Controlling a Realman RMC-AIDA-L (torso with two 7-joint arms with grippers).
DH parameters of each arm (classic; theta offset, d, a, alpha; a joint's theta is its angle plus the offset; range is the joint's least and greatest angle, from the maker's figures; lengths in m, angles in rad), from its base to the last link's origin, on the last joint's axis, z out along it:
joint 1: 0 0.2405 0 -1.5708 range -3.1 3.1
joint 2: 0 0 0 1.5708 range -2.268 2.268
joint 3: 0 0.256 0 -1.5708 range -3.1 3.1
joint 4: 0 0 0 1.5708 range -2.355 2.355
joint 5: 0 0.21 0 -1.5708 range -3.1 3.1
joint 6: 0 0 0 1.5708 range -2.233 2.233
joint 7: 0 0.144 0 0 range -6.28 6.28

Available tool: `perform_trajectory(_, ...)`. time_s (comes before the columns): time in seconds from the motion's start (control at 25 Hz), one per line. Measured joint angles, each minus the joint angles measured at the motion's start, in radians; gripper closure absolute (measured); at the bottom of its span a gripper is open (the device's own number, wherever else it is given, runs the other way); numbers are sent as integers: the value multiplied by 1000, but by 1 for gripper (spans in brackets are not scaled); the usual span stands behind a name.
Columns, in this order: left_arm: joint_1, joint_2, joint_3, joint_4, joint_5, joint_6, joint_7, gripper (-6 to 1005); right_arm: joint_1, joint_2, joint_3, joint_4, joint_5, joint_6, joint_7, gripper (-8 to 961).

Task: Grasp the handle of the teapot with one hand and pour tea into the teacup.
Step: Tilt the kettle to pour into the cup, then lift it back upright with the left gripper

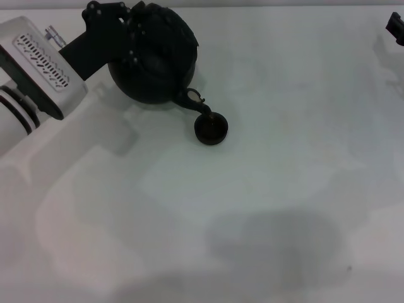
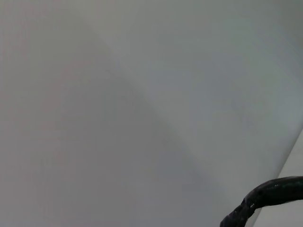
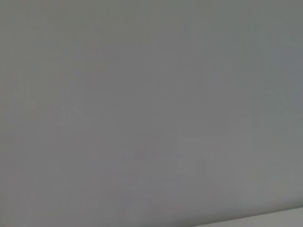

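In the head view the large black teapot [image 1: 158,66] is at the far left, tilted with its spout [image 1: 193,98] pointing down at the tiny black teacup [image 1: 211,129]. No stream shows from the spout into the cup. My left gripper [image 1: 134,36] is over the top of the teapot, shut on its handle, which it mostly hides. A curved black piece of the handle [image 2: 270,195] shows in the left wrist view. My right gripper [image 1: 396,26] is parked at the far right edge, far from both.
The white table [image 1: 265,208] spreads out in front of and to the right of the cup. My left arm [image 1: 31,69] comes in from the left edge. The right wrist view shows only plain grey surface.
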Motion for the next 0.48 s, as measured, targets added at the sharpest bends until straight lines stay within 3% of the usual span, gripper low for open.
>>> perform_trajectory(0.48,-6,0,0,23,0,0,48,917,0,0,0,1,-2,-2,0,141)
